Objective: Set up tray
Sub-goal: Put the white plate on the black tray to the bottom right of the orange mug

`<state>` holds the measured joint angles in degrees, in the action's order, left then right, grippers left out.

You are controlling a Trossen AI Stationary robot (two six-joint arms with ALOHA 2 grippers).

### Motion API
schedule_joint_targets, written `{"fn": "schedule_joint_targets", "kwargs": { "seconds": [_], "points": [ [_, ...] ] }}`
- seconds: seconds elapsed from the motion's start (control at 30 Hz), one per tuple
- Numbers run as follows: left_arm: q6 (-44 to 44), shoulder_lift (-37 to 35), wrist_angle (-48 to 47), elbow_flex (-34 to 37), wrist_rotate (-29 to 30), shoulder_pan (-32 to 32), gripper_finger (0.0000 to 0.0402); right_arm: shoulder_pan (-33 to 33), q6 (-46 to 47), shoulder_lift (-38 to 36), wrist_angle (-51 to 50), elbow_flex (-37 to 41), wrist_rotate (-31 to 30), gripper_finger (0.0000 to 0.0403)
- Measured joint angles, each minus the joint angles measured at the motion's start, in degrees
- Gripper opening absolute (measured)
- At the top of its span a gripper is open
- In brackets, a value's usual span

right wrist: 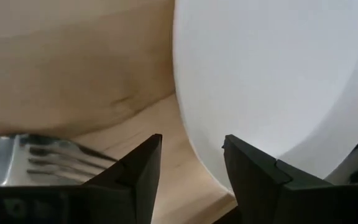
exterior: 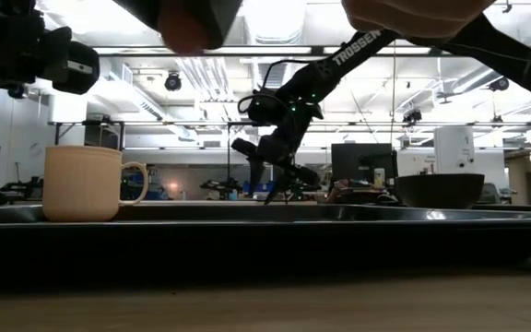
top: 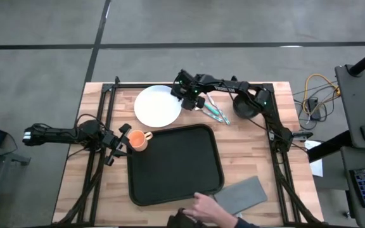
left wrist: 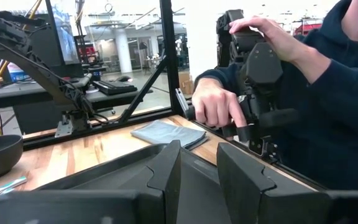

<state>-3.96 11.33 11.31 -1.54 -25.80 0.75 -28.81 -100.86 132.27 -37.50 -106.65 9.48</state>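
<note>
Hovering at the far side of the table, right gripper (top: 187,96) low over the wood, fingers parted with a clear gap and nothing between them. Just beside the edge of the white plate (top: 158,106), one finger (right wrist: 263,177) over the plate rim, the other over bare wood. Fork tines (right wrist: 36,155) close on the opposite side of the gap. Utensils with teal handles (top: 214,112) lying just to the right of that gripper, dark bowl (top: 246,105) beyond them. No contact with the plate that can be made out.

Sitting at the left edge of the tray, left gripper (top: 120,144) pointing right toward the orange mug (top: 138,140). Mug right at the fingertips, standing upright on the tray's far-left corner region, handle turned toward the right. Fingers (left wrist: 166,177) standing apart in the wrist view with an open gap, the mug not visible between them; grip on the mug cannot be told.

Lying in the middle of the table, large black tray (top: 176,187), flat, rim up, holding only the mug. Plate just beyond its far-left corner, not on it. Grey napkin (top: 241,194) resting on the wood just off the tray's near-right corner. Reaching in from the near edge, a person's hand (top: 206,207) at the tray's near rim.
</note>
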Motion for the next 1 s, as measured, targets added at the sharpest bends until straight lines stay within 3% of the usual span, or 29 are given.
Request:
{"fn": "schedule_joint_targets", "kwargs": {
  "seconds": [0.57, 0.83, 1.0],
  "points": [
    [-0.01, 0.00, 0.02, 0.00, 0.00, 0.01, 0.0085, 1.44, -1.26, 0.07, -2.66, -0.92, -0.46, 0.0131],
    [0.01, 0.00, 0.02, 0.00, 0.00, 0.02, 0.0085, 1.47, 3.82, 0.04, -2.60, -0.92, -0.51, 0.0119],
    [0.00, 0.01, 0.01, 0.00, -0.01, 0.01, 0.0085, 1.43, 12.73, -2.80, -4.19, -2.09, -0.58, 0.0112]
  ]
}}
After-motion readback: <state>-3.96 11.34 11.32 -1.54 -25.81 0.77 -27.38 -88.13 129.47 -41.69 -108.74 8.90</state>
